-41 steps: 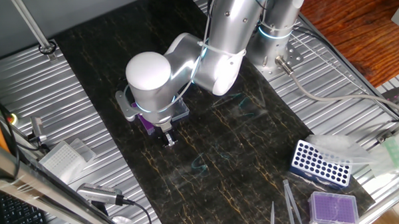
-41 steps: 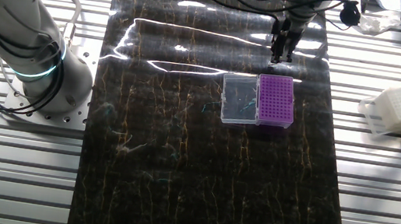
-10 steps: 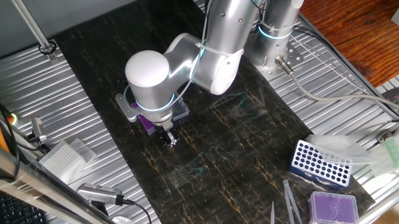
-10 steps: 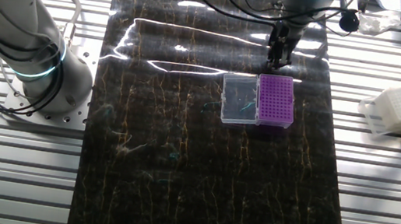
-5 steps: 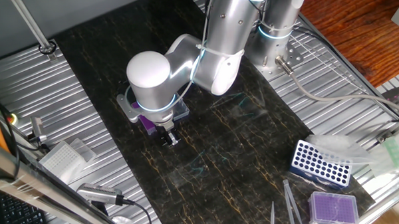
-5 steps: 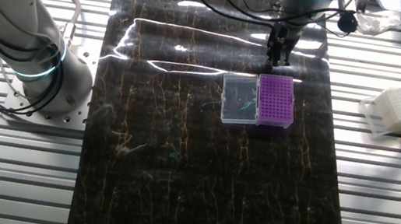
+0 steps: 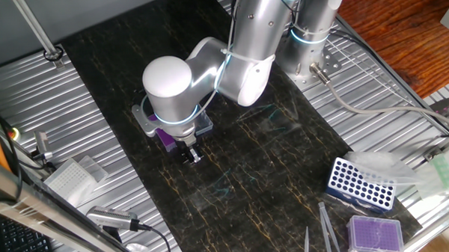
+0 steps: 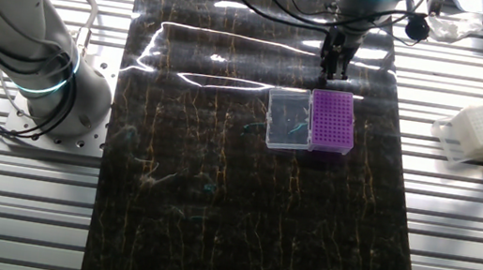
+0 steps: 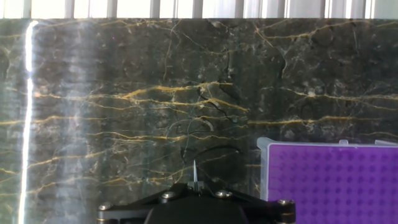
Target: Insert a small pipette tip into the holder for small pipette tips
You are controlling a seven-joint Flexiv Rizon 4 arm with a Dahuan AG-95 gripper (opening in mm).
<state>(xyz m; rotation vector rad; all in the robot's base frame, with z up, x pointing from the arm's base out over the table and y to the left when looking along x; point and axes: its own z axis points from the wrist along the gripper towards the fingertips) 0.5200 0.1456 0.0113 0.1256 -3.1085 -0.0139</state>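
Note:
My gripper (image 9: 196, 185) is shut on the small pipette tip (image 9: 195, 172), a thin pale sliver that sticks out from between the fingers and points down at the dark marbled mat. The holder for small pipette tips (image 9: 329, 183) has a purple gridded top and lies just right of the tip in the hand view. In the other fixed view the gripper (image 8: 335, 71) hangs just beyond the holder's (image 8: 332, 121) far edge, with its clear lid panel (image 8: 288, 120) alongside. In one fixed view the gripper (image 7: 190, 156) is below the arm's white wrist, which hides most of the holder (image 7: 165, 138).
A blue rack with round holes (image 7: 361, 183), a lidded purple box (image 7: 376, 233) and grey tweezers (image 7: 326, 229) lie at the mat's right end. A white tip box (image 7: 69, 175) sits on the slatted table. Teal streaks show on the mat and through the lid.
The gripper has shifted very slightly toward the holder's side over the last seconds; in the last second it is nearly still. The tip stays in its grip.

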